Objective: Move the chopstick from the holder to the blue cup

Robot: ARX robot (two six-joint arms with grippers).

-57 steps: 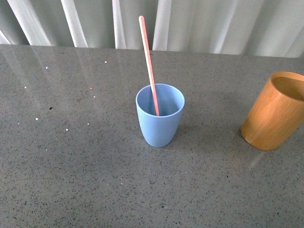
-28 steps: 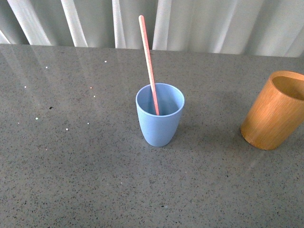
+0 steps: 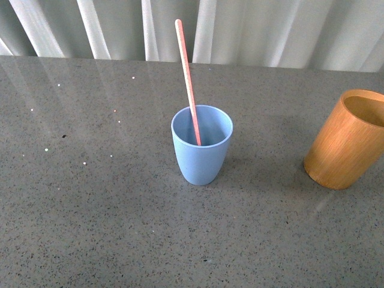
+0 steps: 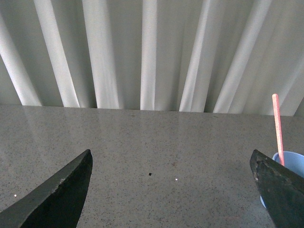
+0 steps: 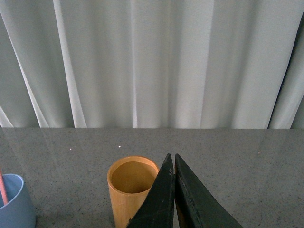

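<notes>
A: Pink is where it ought to be: the chopstick [image 3: 188,81] stands in the blue cup [image 3: 201,146], its foot against the inside wall, its upper half leaning up and away over the far rim.

B: And the holder [image 3: 348,140]?

A: Empty as far as its mouth shows, standing well apart from the cup on the grey stone table [image 3: 90,210]. Neither arm appears in the front view.

B: Then what are the hands doing?

A: The left gripper [image 4: 173,192] is spread wide with nothing between its fingers; the cup and chopstick sit just beyond its one finger [image 4: 280,187], off to the inner side. The right gripper [image 5: 174,199] has its fingers pressed together on nothing; the holder sits just beyond its tips and a little to one side.

B: So the transfer looks finished?

A: I'd judge so. What is left is leaving it alone. The stick is tall against a light cup, so a brush against its top could tip cup and all.

B: How should the arms move?

A: Draw back from the cup, not sweep across it. The left one is nearer the stick, so it needs most care.
</notes>
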